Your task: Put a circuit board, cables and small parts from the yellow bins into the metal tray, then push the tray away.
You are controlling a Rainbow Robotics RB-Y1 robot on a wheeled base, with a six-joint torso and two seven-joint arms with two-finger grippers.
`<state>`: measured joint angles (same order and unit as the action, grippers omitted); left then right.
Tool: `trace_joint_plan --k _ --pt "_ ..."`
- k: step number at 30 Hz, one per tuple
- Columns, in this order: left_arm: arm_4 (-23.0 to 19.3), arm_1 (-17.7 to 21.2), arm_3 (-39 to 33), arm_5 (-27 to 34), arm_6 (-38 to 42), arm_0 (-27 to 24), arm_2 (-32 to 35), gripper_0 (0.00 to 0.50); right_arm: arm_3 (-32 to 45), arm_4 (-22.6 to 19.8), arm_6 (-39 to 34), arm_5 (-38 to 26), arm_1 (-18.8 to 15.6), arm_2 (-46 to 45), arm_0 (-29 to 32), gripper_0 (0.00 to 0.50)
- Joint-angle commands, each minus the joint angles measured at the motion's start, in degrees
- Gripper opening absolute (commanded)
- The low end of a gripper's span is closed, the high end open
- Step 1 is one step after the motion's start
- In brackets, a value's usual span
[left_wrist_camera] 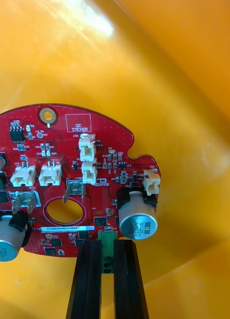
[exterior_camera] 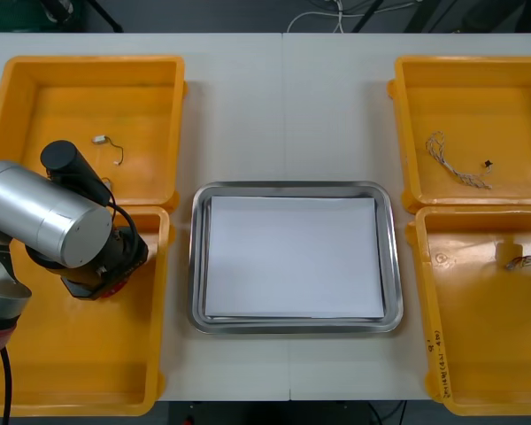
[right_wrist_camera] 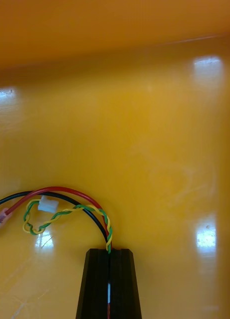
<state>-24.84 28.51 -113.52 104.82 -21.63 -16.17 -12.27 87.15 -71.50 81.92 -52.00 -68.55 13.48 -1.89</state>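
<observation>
Over the near left bin (exterior_camera: 71, 372), the grey left arm (exterior_camera: 44, 212) blocks the view from above; we see just a red edge below it. From the wrist, the left tool (left_wrist_camera: 108, 244) is clamped narrowly on a green connector at the rim of one red circuit board (left_wrist_camera: 70, 164), partly cut off at one side. The right tool (right_wrist_camera: 109, 251) pinches a bundle of cables (right_wrist_camera: 65, 190), red, black and twisted green-yellow, over a bin floor; whether they touch it we cannot tell. We count four yellow bins (exterior_camera: 465, 66) and one metal tray (exterior_camera: 199, 257), white inside, on the counter (exterior_camera: 283, 97).
</observation>
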Motion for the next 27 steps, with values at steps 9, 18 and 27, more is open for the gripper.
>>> trace_joint_plan --k 9,18,27 --pt "-2.59 1.02 -7.50 5.18 -2.10 -2.73 4.80 0.000 -0.23 0.48 2.46 -10.05 0.44 -4.34 -6.37 0.000" --pt "-6.63 4.27 -13.04 5.18 -3.16 -3.78 6.99 0.000 -0.23 -0.13 2.54 -18.84 -0.79 -7.85 -11.12 0.000" --pt "-12.43 8.05 -17.17 5.18 -3.95 -4.93 6.90 0.000 1.53 -1.27 1.93 -28.95 -0.79 -14.01 -12.53 0.000"
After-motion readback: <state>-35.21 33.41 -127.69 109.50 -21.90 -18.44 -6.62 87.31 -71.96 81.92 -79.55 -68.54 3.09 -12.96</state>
